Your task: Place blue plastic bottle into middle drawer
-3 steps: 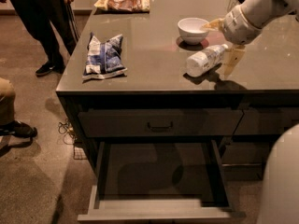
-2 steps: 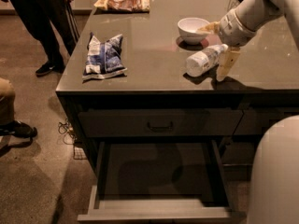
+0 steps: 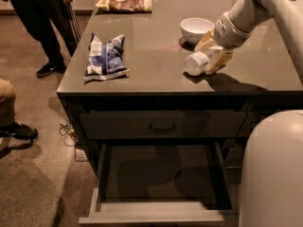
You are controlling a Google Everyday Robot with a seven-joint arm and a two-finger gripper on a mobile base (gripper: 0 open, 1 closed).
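Observation:
The blue plastic bottle (image 3: 195, 63) lies on its side on the dark counter, just in front of a white bowl, with one end facing me. My gripper (image 3: 211, 51) comes in from the upper right and sits right at the bottle, around its far end. The middle drawer (image 3: 158, 176) is pulled open below the counter; its flat dark bottom is bare and its plain grey front panel (image 3: 156, 217) is nearest to me.
A white bowl (image 3: 196, 29) stands behind the bottle. A blue-white snack bag (image 3: 106, 56) lies at the counter's left, a brown bag (image 3: 125, 2) at the back. The top drawer with a bar handle (image 3: 162, 126) is shut. A person (image 3: 40, 18) stands at the left. My white body (image 3: 272, 169) fills the lower right.
My gripper has stayed at the bottle, shifting only slightly. The bottle still lies on the counter. My white body has come further into view at the lower right.

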